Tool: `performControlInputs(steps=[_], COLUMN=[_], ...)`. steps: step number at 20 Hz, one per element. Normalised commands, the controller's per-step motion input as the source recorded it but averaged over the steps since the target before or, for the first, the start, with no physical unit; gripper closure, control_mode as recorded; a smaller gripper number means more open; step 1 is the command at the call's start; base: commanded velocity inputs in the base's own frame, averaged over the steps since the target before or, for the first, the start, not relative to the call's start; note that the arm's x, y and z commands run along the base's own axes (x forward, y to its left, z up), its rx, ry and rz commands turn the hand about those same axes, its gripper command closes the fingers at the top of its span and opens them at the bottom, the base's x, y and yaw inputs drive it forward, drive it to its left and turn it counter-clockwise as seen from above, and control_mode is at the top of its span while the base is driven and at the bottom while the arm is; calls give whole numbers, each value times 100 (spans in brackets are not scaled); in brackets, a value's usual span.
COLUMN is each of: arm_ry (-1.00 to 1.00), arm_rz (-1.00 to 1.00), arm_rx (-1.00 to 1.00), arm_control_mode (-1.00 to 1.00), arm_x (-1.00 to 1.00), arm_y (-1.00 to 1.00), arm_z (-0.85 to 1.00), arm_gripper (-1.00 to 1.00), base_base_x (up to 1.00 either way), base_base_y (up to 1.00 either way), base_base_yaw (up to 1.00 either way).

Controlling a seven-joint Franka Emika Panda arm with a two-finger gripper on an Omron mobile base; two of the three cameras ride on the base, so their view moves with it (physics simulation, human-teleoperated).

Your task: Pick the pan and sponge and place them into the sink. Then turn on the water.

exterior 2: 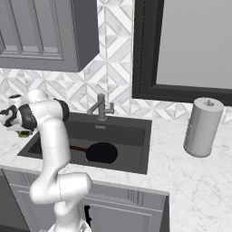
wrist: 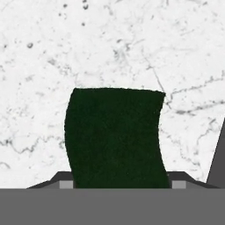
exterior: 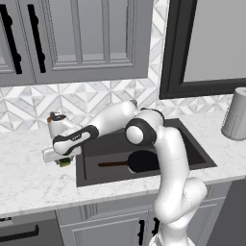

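Item: the sponge [wrist: 115, 138], small green block with a yellow layer. Location: on the white marble counter [exterior: 29, 178], just beside the left rim of the sink [exterior: 192, 144]. Handling: likely light, soft and compressible; takes a squeeze without damage, unlikely to slip. Best held across its narrow sides, mid-length.

Item: the gripper [exterior: 61, 157]. Low over the sponge, a finger tip at each side of it; whether the pads already press it cannot be told, the tips being largely hidden.

Item: the pan [exterior: 144, 161], black, stiff, heavier. Location: flat on the sink floor, handle pointing toward the left wall.
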Motion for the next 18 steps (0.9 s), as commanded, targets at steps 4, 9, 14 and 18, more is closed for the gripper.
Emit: performControlInputs(steps=[4,9,14,18], arm_ry=[-1,-3,0,2], arm_rz=[-2,-8,-19,-24], arm_rx=[0,0,-1,0], arm_control_mode=[-100,-100,-100,-100], arm_x=[0,-3,-10,-2], arm_y=[-15,-61,-99,-100], arm_z=[19,48,6,-2], arm_gripper=[100,100,100,100], base_base_x=[0,0,0,0], base_base_y=[0,0,0,0], base_base_yaw=[0,0,0,0])
